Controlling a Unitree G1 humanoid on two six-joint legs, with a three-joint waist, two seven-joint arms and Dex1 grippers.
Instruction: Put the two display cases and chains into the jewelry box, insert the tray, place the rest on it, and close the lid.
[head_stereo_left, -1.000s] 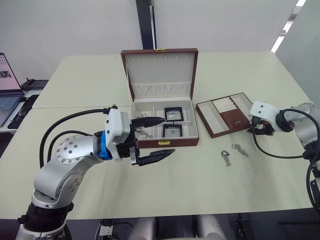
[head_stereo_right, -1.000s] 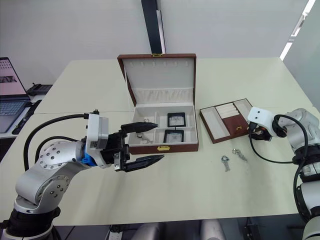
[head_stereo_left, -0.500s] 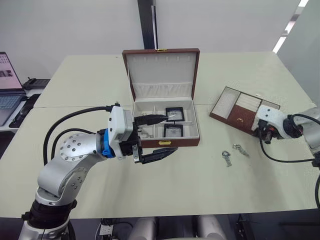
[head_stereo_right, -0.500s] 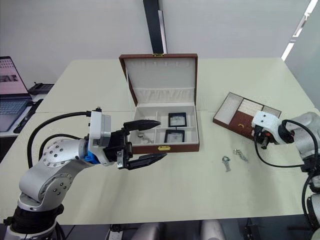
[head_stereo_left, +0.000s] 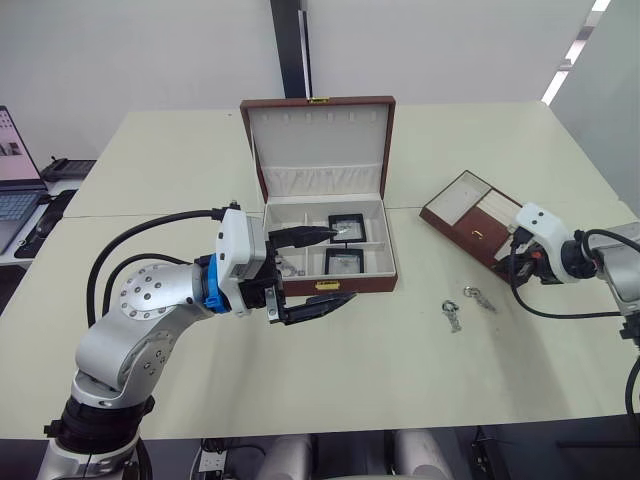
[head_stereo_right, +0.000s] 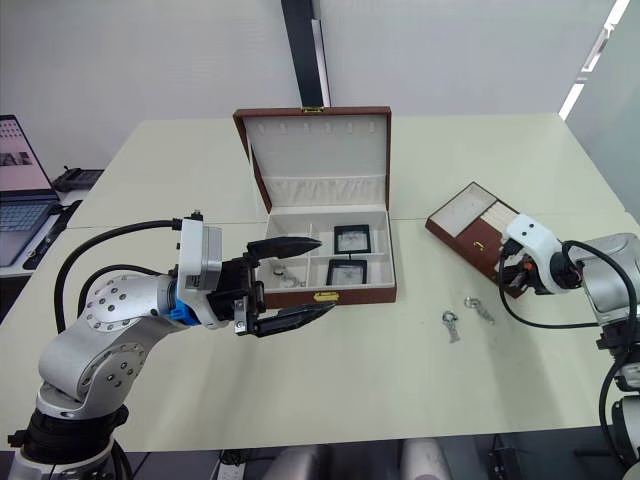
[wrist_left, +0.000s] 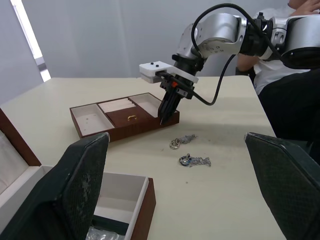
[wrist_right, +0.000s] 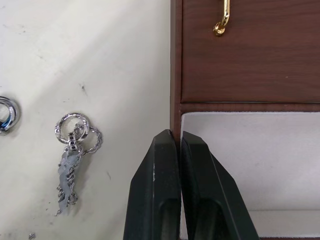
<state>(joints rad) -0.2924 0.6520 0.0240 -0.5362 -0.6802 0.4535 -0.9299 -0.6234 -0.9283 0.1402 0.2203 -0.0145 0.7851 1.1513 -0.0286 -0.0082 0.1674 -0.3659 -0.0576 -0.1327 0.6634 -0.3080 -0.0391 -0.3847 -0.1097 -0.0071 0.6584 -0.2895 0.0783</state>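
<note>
The jewelry box (head_stereo_left: 335, 285) stands open mid-table, its lid (head_stereo_left: 320, 140) upright. The two display cases (head_stereo_left: 347, 228) (head_stereo_left: 345, 262) lie in its right compartments, and chains (head_stereo_left: 290, 268) in a left one. My left gripper (head_stereo_left: 343, 264) hovers open at the box's front left corner, holding nothing. To the right, the tray (head_stereo_left: 472, 212) sits skewed on the table. My right gripper (wrist_right: 179, 142) is shut on the tray's rim (wrist_right: 175, 75) at its near corner. The rest, two small silvery pieces (head_stereo_left: 452, 314) (head_stereo_left: 479, 298), lie on the table in front of the tray.
A laptop (head_stereo_left: 15, 165) sits on a side table at far left. A seated person (wrist_left: 290, 75) shows behind my right arm in the left wrist view. Bare tabletop (head_stereo_left: 400, 370) stretches in front of the box.
My right gripper has shut on the tray's rim and swung the tray round, further from the box. The left gripper has stayed open by the box.
</note>
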